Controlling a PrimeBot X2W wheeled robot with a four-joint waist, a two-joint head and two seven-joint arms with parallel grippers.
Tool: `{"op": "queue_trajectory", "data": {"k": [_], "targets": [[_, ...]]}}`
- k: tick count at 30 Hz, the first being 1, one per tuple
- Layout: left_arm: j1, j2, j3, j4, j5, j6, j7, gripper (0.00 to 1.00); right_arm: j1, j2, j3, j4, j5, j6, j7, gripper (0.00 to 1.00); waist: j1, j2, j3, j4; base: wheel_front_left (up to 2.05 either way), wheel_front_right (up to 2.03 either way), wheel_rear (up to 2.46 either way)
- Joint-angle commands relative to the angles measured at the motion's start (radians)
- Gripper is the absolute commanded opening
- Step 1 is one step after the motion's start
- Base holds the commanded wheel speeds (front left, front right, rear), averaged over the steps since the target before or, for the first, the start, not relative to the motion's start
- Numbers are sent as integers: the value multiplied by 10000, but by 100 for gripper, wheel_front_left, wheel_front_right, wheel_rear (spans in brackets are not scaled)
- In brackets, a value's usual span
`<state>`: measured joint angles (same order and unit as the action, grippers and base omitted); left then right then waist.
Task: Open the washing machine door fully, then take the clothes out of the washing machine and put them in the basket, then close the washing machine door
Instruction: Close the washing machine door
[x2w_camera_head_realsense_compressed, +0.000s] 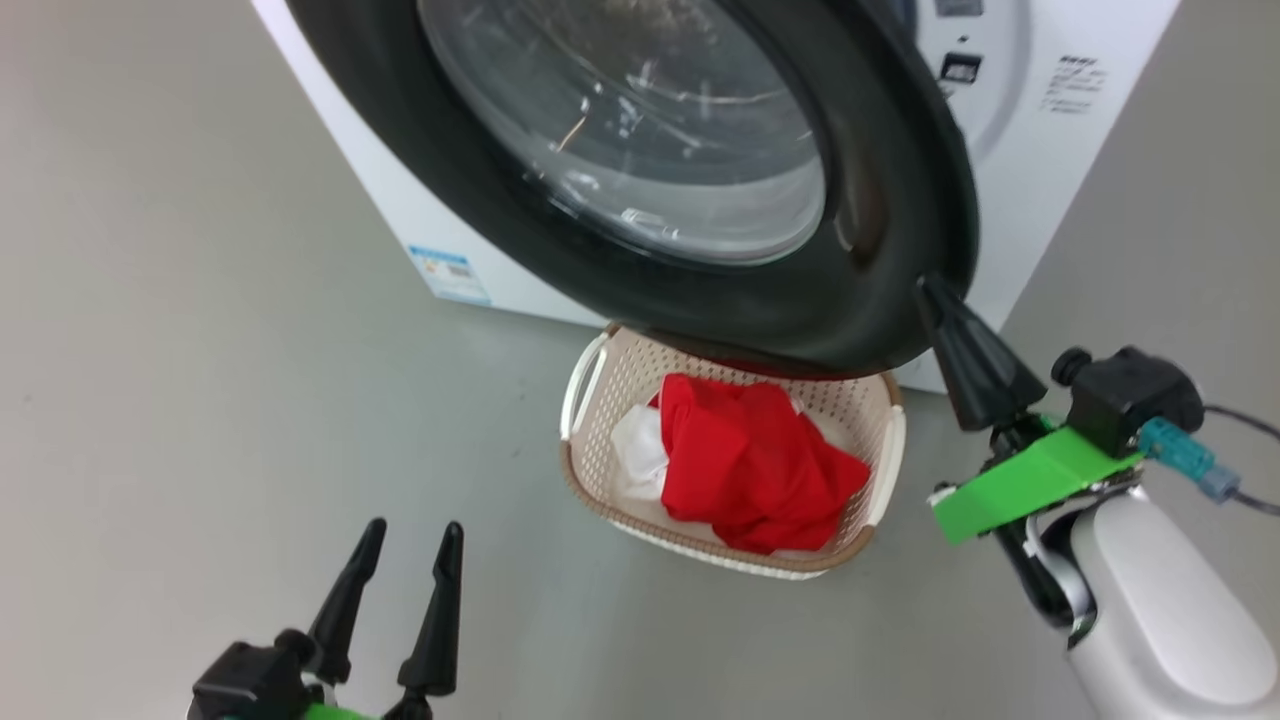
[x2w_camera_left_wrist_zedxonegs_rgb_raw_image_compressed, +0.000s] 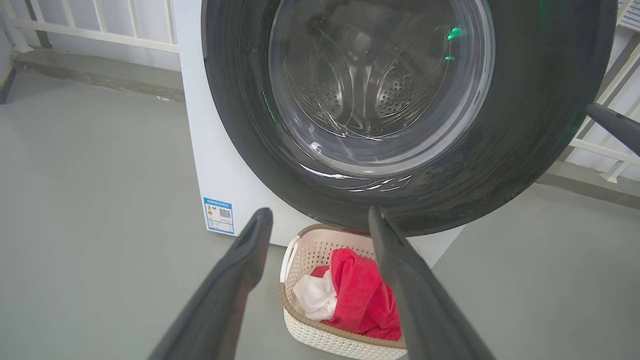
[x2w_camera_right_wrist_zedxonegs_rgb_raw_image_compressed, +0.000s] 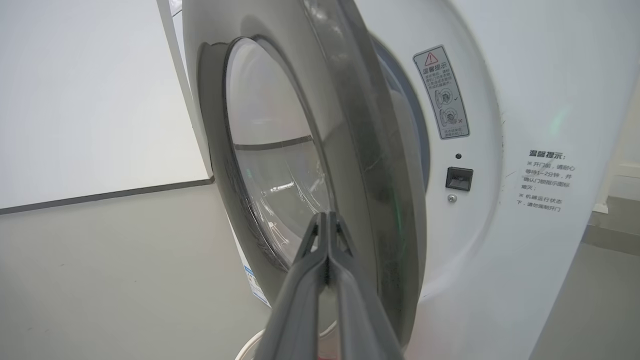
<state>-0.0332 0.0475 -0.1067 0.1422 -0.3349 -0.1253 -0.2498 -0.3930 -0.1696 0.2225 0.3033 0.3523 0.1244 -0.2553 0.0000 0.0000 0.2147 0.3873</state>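
The washing machine door, black-rimmed with a glass bowl, stands partly swung toward the white washing machine, a gap still between them. My right gripper is shut on nothing, its tip against the rim's lower right edge. In the right wrist view the gripper meets the door edge-on. Red and white clothes lie in the cream basket on the floor under the door. My left gripper hangs open and empty at lower left, well short of the basket and clothes.
Grey floor lies all around the basket. A blue label marks the machine's lower left front corner. The latch slot sits on the machine's front beside the door opening. A white railing runs behind the machine.
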Motion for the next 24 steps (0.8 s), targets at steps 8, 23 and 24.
{"op": "queue_trajectory", "data": {"k": [8,23,24], "targets": [[-796,32,182,-286,-335,-54,-120,100,-898,-191,-248,-195,106,63,-65,0,0,0,1069,501,0,0,0],[-1689,29,-124,-464,-854,-54,-120,100,-2612,-502,-1233,-232,-39,63,-65,0,0,0,2391,697,0,0,0],[-1728,29,-136,-478,-879,-54,-120,100,-2743,-517,-1285,-223,-48,63,-65,0,0,0,2453,718,0,0,0]]}}
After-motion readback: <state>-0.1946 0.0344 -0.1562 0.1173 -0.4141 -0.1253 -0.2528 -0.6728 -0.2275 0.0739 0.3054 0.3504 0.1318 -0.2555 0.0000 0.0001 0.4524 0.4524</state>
